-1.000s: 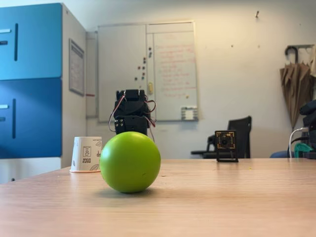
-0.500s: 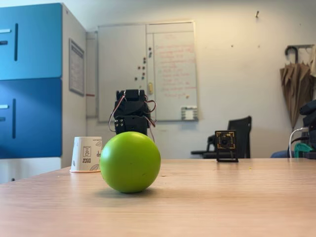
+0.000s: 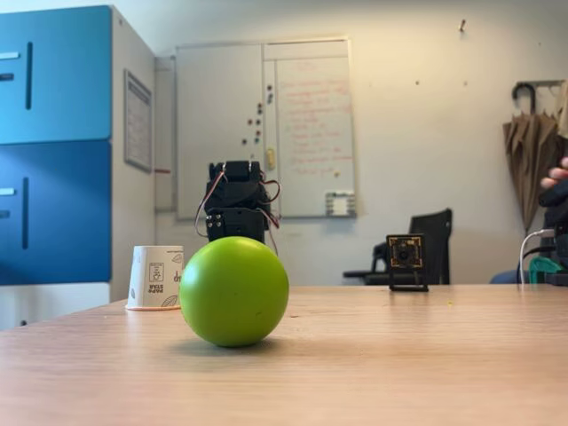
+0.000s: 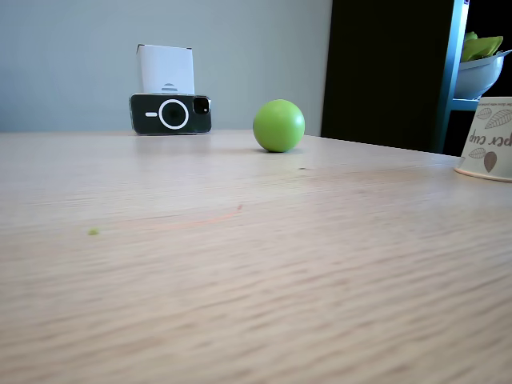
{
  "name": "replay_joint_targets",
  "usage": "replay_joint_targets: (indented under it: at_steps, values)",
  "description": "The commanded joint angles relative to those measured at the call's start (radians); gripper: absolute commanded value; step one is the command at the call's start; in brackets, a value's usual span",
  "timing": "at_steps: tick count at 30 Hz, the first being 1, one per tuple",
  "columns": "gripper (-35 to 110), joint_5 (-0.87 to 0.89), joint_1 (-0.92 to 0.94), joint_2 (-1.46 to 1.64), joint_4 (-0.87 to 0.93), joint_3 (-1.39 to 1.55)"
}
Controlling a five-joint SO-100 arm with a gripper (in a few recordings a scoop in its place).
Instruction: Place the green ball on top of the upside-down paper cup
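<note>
The green ball, a smooth matte lime-green sphere, sat free on the pale wooden table, nearest the camera in a fixed view, with nothing touching it. A sphere has no long axis and pointed no way, so any approach angle would have suited. Just behind and left of it there stood the upside-down paper cup, white with dark print and leaf drawings, orange rim down on the table, its long axis upright and its flat base facing up. In the other fixed view the two stood well apart, ball left, cup at the right edge. Farther back rose the black arm, folded; how far its tool was open I could not tell. The reach looked best made from above, the tool closing across the ball's widest part, then a release centred on the base.
</note>
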Motion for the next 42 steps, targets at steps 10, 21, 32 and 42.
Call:
replay_joint_targets:
  at_steps: [10,21,32,42]
  values:
    - [0,-0.003,0.003,0.002,0.009,0.0]
    - [0,0.0,-0.009,-0.072,0.012,-0.132]
    - [0,-0.003,-0.037,-0.893,0.255,-1.129]
    - [1,-0.117,-0.114,-1.407,0.104,-1.531]
